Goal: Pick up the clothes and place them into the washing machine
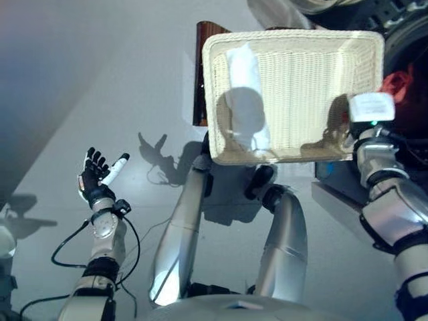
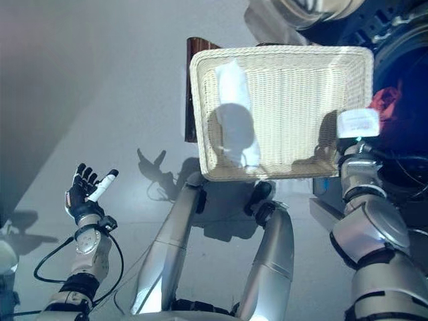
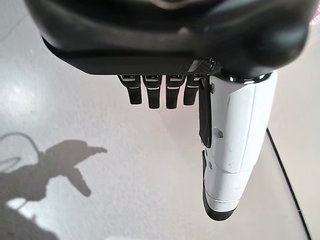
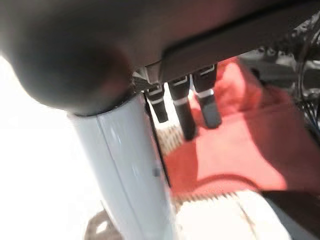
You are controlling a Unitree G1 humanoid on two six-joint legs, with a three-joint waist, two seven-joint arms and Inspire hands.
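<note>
From my seat, my right hand hid part of the red cloth [image 1: 399, 81], and the frame's edge cut off the washing machine [image 1: 411, 40].

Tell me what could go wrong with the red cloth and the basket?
1. The right hand is open, so the red cloth by the washing machine is not held; it might slip back out.
2. That hand is right beside the basket rim and might knock it.
3. A white cloth lies in the basket and could get forgotten.
</note>
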